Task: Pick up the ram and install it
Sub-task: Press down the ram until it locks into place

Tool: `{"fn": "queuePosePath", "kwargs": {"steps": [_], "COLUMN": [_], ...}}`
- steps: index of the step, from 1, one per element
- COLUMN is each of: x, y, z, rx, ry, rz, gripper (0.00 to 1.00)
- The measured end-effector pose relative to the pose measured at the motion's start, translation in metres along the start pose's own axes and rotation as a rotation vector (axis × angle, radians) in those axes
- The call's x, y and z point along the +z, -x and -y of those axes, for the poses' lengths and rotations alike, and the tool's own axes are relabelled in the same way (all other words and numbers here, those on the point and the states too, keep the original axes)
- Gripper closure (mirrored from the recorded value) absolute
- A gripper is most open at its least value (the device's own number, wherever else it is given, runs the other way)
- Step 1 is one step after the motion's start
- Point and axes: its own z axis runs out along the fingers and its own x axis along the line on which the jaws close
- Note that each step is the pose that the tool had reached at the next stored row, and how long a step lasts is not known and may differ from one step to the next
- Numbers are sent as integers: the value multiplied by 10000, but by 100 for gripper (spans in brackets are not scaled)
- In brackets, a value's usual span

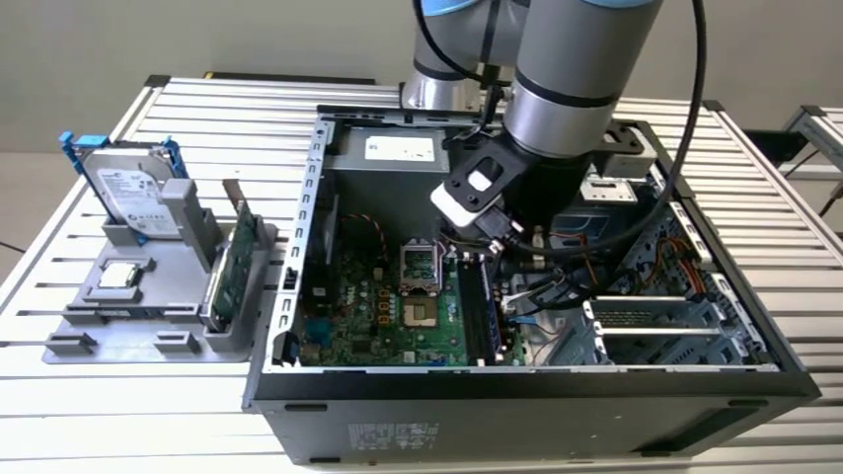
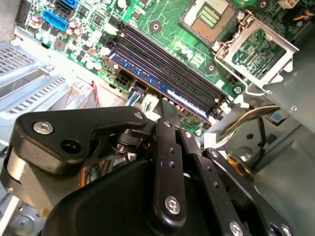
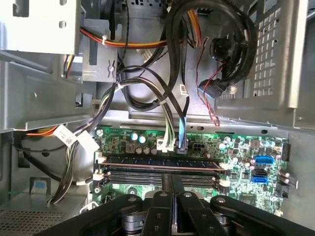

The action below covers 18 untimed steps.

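A robot arm reaches down into an open computer case (image 1: 527,375) on a slatted worktop (image 1: 79,395). Its jaws are pressed together just above the ram (image 2: 162,88), a blue stick already lying in the black memory slots (image 3: 162,169). Risk: uneven downward pressure could leave one end unlatched, or flex the motherboard (image 1: 382,316)

ram (image 2: 162,88) partly behind black linkage (image 2: 167,162)

Cables (image 3: 162,93) crowd the case beside the ram (image 2: 162,91); slots (image 2: 167,61) lie unobstructed.
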Motion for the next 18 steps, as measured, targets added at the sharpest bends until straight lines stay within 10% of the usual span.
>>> {"fn": "queuePosePath", "kwargs": {"steps": [18], "x": [-368], "y": [19], "z": [-1], "rx": [69], "ry": [-2], "rz": [-39], "gripper": [100]}}
